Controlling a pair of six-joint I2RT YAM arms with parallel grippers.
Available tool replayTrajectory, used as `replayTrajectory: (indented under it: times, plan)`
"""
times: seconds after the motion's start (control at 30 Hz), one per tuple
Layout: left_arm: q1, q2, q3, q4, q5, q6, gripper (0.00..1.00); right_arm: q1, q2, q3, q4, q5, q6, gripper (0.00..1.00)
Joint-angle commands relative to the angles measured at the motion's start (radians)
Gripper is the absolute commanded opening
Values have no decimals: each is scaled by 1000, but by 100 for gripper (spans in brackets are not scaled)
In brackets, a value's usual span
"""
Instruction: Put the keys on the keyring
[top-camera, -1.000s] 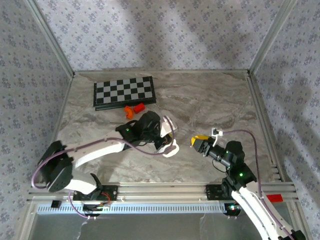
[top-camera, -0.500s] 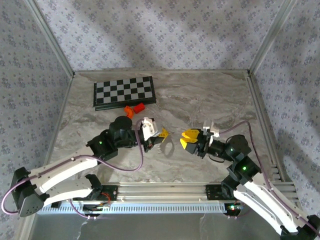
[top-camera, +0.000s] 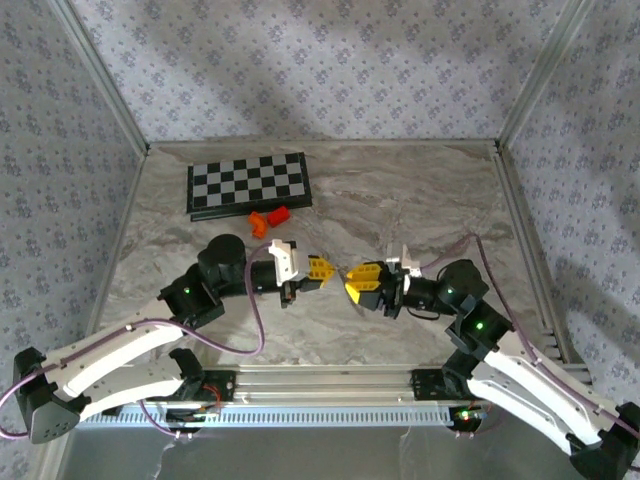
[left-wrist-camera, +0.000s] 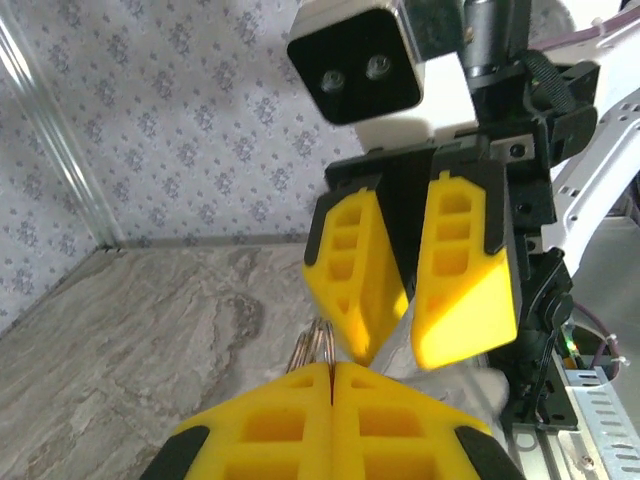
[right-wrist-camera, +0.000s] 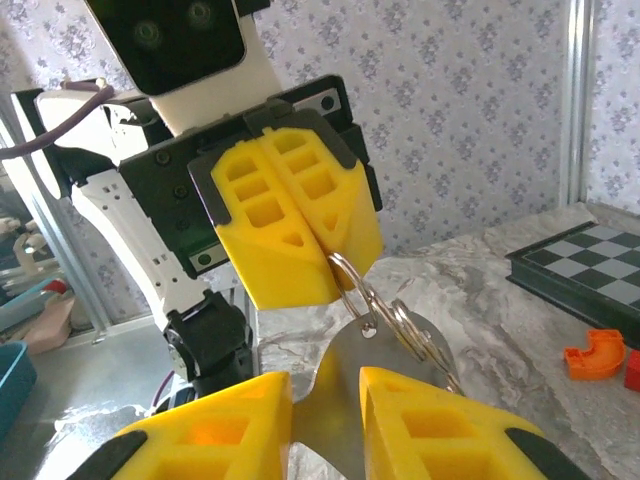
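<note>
Both arms meet in the air over the middle of the tabletop (top-camera: 420, 200). The left gripper (top-camera: 328, 270) is clamped tight on the keyring (right-wrist-camera: 347, 278) wire. The right gripper (top-camera: 352, 283) has a narrow gap around a flat silver key (right-wrist-camera: 335, 395), can't tell if it's really pinched. Threading looks underway, not finished. The chessboard (top-camera: 248, 183) near the far left corner is closed, with an orange curved piece and a red block beside it.

Top camera: high behind arm bases (top-camera: 195, 385), looking down-forward toward chessboard (top-camera: 248, 185). Wrist cameras: close range, facing each other across left gripper (top-camera: 333, 271) and right gripper (top-camera: 351, 285). All share gripper meeting point, near side of chessboard.
</note>
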Motion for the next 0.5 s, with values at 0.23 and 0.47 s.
replayTrajectory:
  times: [0.23, 0.47]
  plan:
    - [3, -22, 29, 90, 110, -30, 0, 23, 0, -2, 157, -21, 27, 23]
    - [3, -22, 35, 95, 148, -38, 0, 37, 0, -11, 170, 7, 28, 26]
